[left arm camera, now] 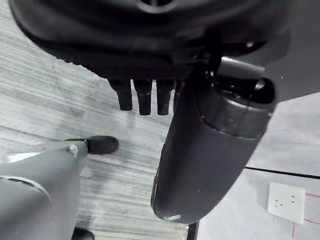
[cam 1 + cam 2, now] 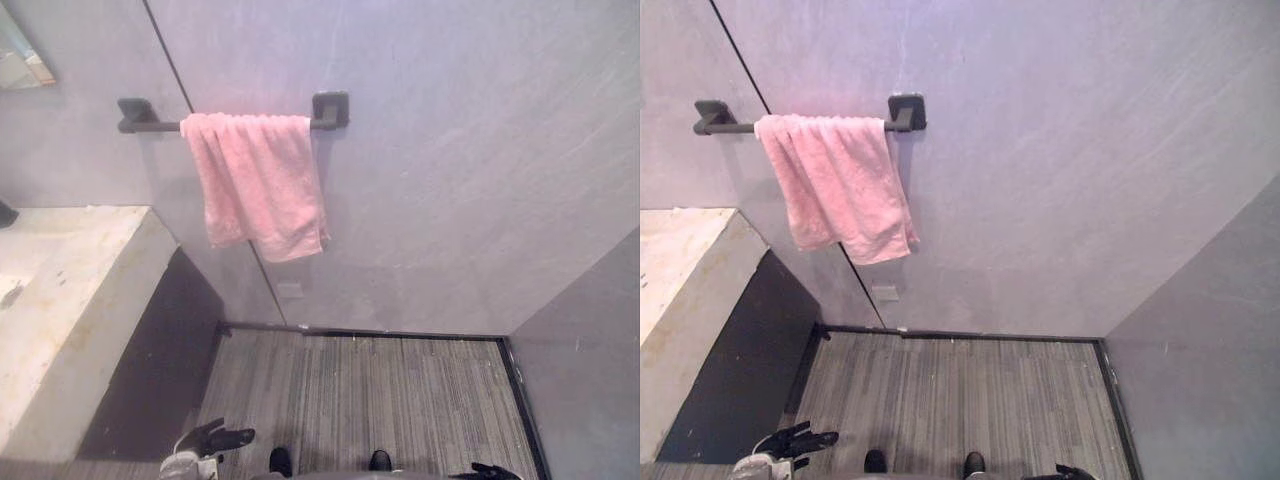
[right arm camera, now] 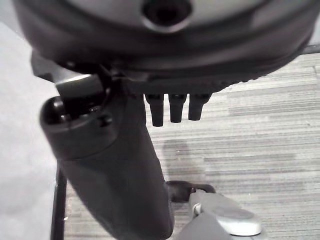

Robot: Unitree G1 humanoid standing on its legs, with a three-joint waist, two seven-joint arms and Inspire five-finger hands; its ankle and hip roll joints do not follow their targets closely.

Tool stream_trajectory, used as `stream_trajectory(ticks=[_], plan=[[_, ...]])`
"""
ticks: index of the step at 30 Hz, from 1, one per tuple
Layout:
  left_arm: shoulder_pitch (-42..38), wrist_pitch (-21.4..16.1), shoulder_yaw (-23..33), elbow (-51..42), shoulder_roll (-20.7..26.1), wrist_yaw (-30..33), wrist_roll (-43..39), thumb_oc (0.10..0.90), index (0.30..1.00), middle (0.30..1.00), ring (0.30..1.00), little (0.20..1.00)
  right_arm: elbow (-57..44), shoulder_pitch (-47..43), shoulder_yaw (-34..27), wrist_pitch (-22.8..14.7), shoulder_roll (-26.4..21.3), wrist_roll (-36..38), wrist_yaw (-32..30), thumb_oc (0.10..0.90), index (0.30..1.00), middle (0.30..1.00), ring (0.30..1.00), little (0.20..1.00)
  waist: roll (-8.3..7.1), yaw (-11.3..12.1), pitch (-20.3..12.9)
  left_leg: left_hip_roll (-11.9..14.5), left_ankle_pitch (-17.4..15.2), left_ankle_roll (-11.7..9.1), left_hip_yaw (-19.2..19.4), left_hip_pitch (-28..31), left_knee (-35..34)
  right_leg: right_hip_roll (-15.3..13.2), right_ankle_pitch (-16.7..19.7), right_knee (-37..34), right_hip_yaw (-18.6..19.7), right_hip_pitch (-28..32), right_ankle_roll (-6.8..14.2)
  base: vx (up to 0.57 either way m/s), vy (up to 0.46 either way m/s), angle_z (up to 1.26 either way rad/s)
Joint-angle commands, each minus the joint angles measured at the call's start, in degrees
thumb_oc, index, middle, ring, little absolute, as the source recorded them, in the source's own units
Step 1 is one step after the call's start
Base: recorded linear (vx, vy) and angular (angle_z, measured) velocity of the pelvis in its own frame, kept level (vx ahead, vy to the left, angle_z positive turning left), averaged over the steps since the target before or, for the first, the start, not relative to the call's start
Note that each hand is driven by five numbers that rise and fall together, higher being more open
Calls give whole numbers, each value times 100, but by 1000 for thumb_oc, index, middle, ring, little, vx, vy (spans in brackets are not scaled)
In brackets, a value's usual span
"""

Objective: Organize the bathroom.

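Pink towel (image 2: 258, 182) hangs over a dark bar (image 2: 233, 122) fixed to the grey wall (image 2: 450, 170), bunched toward the bar's right end just beside the right bracket. It is draped unevenly: the lower edge slants, with the right corner reaching lowest. A pale stone counter (image 2: 60, 300) stands to the left below the bar, with a dark side panel (image 2: 150, 370) under it. A striped grey floor (image 2: 380, 400) meets the wall along a dark strip.

Left hand (image 2: 215, 438) hangs low near the counter's dark side, well apart from the towel, its fingers (image 1: 144, 97) straight, wide open and holding nothing. Right hand (image 3: 110, 165) hangs over the striped floor, also well apart from the towel; its fingers (image 3: 172, 107) point straight out, relaxed and empty. In the left wrist view a white wall socket (image 1: 286, 201) sits on the grey wall beside the floor.
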Motion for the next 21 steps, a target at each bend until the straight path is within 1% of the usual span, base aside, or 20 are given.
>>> stream_trajectory(ticks=[1,2,4,7,9,10,12,14,15,16,17,18,19,20,21], plan=[[-110,-269,183,32,627,191,58,800,900,900,900,900,169,190,9,25,211,-101,121,800,900,900,900,900,-149,-57,-75,39,4,109,156,295,-377,-266,263,62,556,-343,486,109,7,1],[-110,-268,216,79,654,237,49,800,900,900,900,900,228,252,22,-26,238,-190,181,800,900,900,900,900,-129,-82,-88,79,-13,90,206,317,-387,-272,234,80,561,-358,498,92,2,-1],[-73,-297,284,141,648,312,-9,800,900,900,900,900,285,289,39,38,280,-280,195,800,900,900,900,900,-119,-99,-93,109,-17,78,241,345,-417,-274,224,47,564,-346,504,70,-2,-14],[1,-327,317,187,599,235,51,800,900,900,900,900,384,356,37,13,308,-363,97,800,900,900,900,900,-113,-95,-105,134,-51,73,304,351,-430,-296,240,-33,510,-333,524,42,-4,-10],[46,-374,315,166,580,139,137,800,900,900,900,900,415,365,-11,-95,302,-338,-52,800,900,900,900,900,-106,-91,-112,136,-73,76,322,337,-430,-308,245,-33,493,-362,539,13,-1,-2],[74,-460,259,82,604,3,371,800,900,900,900,900,393,365,-87,-217,249,-205,-315,800,900,900,900,900,-99,-96,-117,147,-88,72,352,328,-430,-312,255,-33,485,-390,558,0,0,0],[75,-523,190,-32,648,-73,585,800,900,900,900,900,360,361,-155,-323,192,-173,-436,800,900,900,900,900,-94,-105,-121,153,-94,72,378,324,-430,-314,268,-33,481,-407,568,9,-2,-9],[75,-603,37,-344,776,-170,755,800,900,900,900,900,223,347,-265,-547,64,-329,-581,800,900,900,900,900,-77,-116,-124,155,-97,71,417,310,-430,-319,297,-33,480,-442,586,0,3,-14],[41,-440,-12,-802,1009,-250,722,800,900,900,900,900,-70,328,-291,-511,-124,-262,-605,800,900,900,900,900,-62,-108,-121,151,-100,78,422,301,-430,-324,306,-33,471,-446,592,0,1,-8],[27,-373,6,-1200,1202,-240,784,800,900,900,900,900,-384,316,-303,-392,-269,-152,-445,800,900,900,900,900,-57,-95,-120,148,-106,86,409,301,-430,-325,306,-33,466,-436,587,1,-1,-5],[27,-373,6,-1200,1202,-240,784,800,900,900,900,900,-384,316,-303,-392,-269,-152,-445,800,900,900,900,900,-57,-95,-120,148,-106,86,409,301,-430,-325,306,-33,466,-436,587,0,0,0],[29,-234,71,-1614,1466,-295,756,800,900,900,900,900,-798,320,-299,-286,-391,-191,-448,800,900,900,900,900,-64,-81,-124,144,-109,92,402,310,-430,-329,303,-33,460,-423,576,12,-31,0],[99,-90,237,-2499,1921,-227,857,800,900,900,900,900,-1823,352,-319,-247,-694,-42,-834,800,900,900,900,900,-97,-44,-136,141,-112,92,377,325,-430,-337,309,-33,437,-394,573,15,-47,2],[162,-39,314,-2904,2115,-115,899,800,900,900,900,900,-2294,369,-379,-190,-827,113,-865,800,900,900,900,900,-117,-32,-135,141,-115,90,357,335,-430,-339,307,-33,424,-375,574,19,-62,4],[231,44,421,-3333,2323,51,942,800,900,900,900,900,-2973,384,-466,-33,-979,242,-938,800,900,900,900,900,-143,-23,-130,143,-128,89,339,357,-430,-340,296,-33,409,-345,573,14,-63,6]])
